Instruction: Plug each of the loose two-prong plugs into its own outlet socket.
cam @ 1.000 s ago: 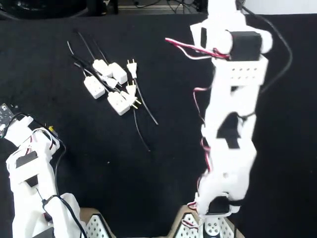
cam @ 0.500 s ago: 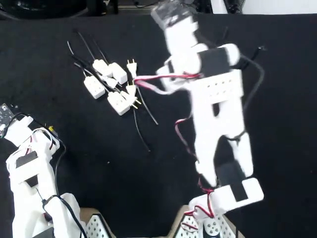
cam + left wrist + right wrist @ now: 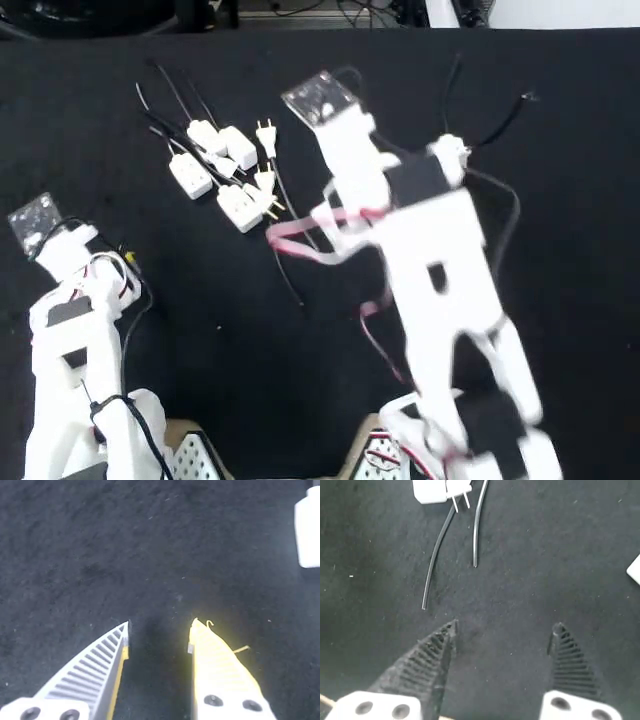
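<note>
Most of the outlet sockets [image 3: 240, 208] and the two-prong plugs [image 3: 266, 182] lie in one tight cluster on the black table [image 3: 180, 320], toward its far left-centre; another socket lies apart at the far right, partly behind the right arm. As far as the high view allows a judgement, only one plug is seated, in the separate socket at the far right.

Right gripper [image 3: 505, 626]: open wide and empty, above bare table. The nearest plug [image 3: 459, 492] lies straight ahead of the fingertips, just beside a white socket body [image 3: 427, 491]. Its prongs point back toward the gripper, slightly askew. Two black cable ends [image 3: 426, 597] lie between that plug and the fingertips.

Left gripper [image 3: 160, 624]: open by a narrower gap and empty, above bare table. A white piece [image 3: 307, 530] sits well off the jaw line; which item it is cannot be told.

In the high view the right arm [image 3: 430, 260] stands just beside the cluster, on its right. The left arm [image 3: 70, 330] is well apart from it, at the near left of the table. The right arm is therefore the nearer one.

The upper plug [image 3: 266, 132] lies with its long axis running far-to-near. Its prongs point at the far edge, and its cable [image 3: 295, 215] trails toward the near edge.

Judged requirement: the right gripper advances forward over the cable ends and closes across a plug body, not on its cable.
</note>
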Available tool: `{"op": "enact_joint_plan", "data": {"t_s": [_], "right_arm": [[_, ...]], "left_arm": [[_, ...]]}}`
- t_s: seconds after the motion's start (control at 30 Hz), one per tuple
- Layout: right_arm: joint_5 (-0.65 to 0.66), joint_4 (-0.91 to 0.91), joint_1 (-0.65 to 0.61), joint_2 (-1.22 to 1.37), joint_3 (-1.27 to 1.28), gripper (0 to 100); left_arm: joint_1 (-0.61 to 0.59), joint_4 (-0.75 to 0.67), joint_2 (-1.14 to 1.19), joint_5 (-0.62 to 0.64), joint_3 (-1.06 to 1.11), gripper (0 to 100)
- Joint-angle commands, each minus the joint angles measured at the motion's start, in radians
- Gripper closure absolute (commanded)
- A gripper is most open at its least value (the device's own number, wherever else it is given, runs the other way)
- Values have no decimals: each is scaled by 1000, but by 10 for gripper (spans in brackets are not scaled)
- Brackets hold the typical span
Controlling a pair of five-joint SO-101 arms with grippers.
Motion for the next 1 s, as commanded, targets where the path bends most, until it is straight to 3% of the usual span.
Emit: {"op": "enact_joint_plan", "data": {"t_s": [0.0,0.13,0.27,0.43,0.67,0.83,0.97], "right_arm": [[-11,-150,9,-231,228,727],[-11,-350,12,-372,455,727],[-20,-537,5,-389,654,727],[-55,-752,-44,-386,832,727],[-51,-921,-57,-384,983,727],[-46,-1089,-57,-384,1107,727],[-46,-1135,-57,-384,1122,727]], "left_arm": [[27,49,-15,-32,-104,797],[27,106,-15,-43,-177,795],[28,186,-5,-157,-306,795],[30,267,152,-203,-535,795],[143,417,565,-203,-915,798],[219,442,801,-189,-1145,795],[237,442,928,-38,-1274,793]]}}
